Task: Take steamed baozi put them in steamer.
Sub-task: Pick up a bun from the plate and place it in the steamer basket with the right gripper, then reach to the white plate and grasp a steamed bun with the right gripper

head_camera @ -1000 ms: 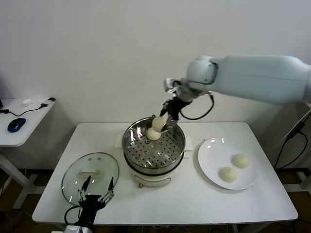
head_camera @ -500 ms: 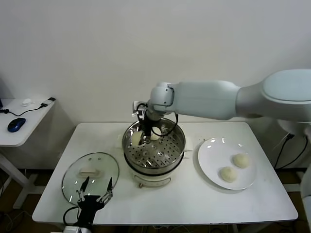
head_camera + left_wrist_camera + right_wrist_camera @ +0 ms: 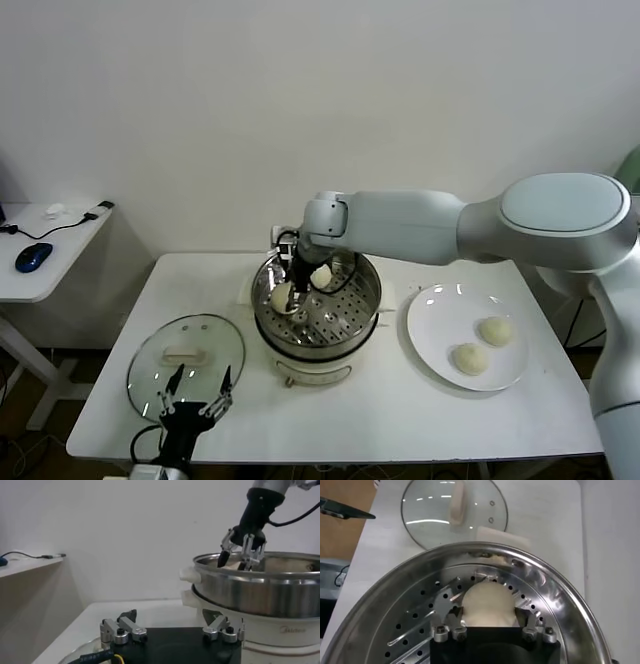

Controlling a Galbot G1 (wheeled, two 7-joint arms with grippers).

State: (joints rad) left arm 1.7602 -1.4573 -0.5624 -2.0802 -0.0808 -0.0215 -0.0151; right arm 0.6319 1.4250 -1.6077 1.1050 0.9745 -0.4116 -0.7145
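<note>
The steamer (image 3: 372, 296) stands mid-table, a steel pot with a perforated tray on a cream base; it also shows in the left wrist view (image 3: 260, 595) and the right wrist view (image 3: 560, 605). My right gripper (image 3: 293, 299) reaches down into the pot's left part and is opening around a cream-white baozi (image 3: 281, 296) that sits low on the tray (image 3: 487, 602). A second baozi (image 3: 321, 276) lies at the tray's back. Two more baozi (image 3: 495, 330) (image 3: 469, 358) lie on the white plate (image 3: 436, 300). My left gripper (image 3: 197, 385) is parked open at the front left.
A round glass lid (image 3: 186, 355) lies flat on the table left of the steamer, under my left gripper. A side table with a blue mouse (image 3: 33, 256) stands at far left. The wall is close behind the steamer.
My right gripper carried its baozi from above the pot's back rim leftward and down onto the left part of the tray. The left arm has not moved.
</note>
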